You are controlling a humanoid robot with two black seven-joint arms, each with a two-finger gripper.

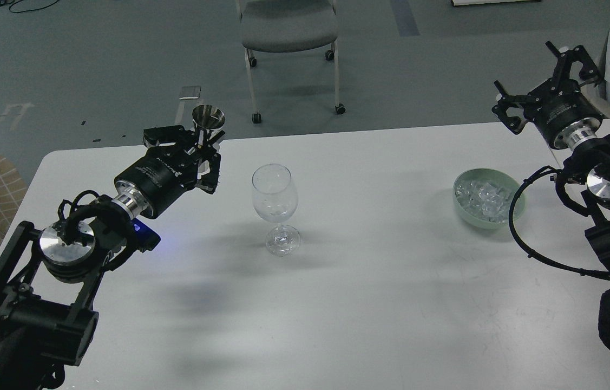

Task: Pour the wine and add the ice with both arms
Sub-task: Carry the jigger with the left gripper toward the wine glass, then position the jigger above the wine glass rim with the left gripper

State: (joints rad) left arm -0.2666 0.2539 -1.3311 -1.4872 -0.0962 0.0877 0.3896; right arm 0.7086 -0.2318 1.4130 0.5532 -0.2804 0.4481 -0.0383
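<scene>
White table [337, 303] fills the head view, a grey chair [288, 27] beyond it. Reaching in from the left, the left gripper [202, 149] is clamped on a small metal cup [208, 119], held upright left of the wine glass [275, 208]. Far right, the right gripper [545, 81] hangs spread and empty, behind the green bowl [518, 208] of ice [482, 197].
</scene>
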